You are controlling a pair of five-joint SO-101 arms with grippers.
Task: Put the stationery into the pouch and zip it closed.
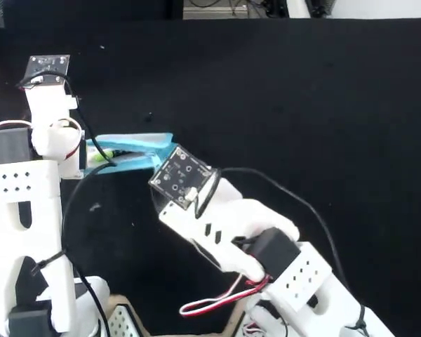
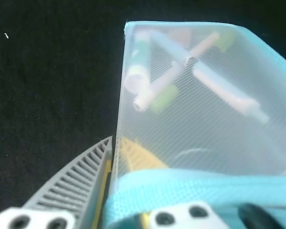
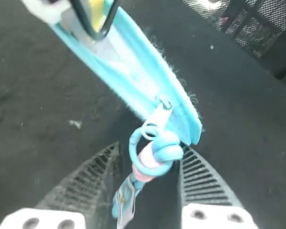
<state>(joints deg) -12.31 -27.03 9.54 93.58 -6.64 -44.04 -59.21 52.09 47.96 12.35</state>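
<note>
The pouch (image 2: 200, 143) is clear mesh with light blue trim and is held above the black table (image 1: 302, 105). Several pens and markers (image 2: 157, 90) rest inside it. My left gripper (image 2: 115, 145) is shut on the pouch's edge at one end, with a grey finger (image 2: 71, 186) outside the mesh and a yellow one behind it. At the other end sits the zipper slider (image 3: 163, 103), from which hangs a blue ring pull with a pink bead (image 3: 152, 157). My right gripper (image 3: 150, 147) stands open with that pull between its fingers. In the high view the pouch (image 1: 133, 140) has its mouth gaping.
Black cloth covers the whole table. Both arm bases and their red and white cables (image 1: 217, 298) crowd the front edge. A black cable (image 1: 295, 196) loops over the right arm. Free room lies at the back and right.
</note>
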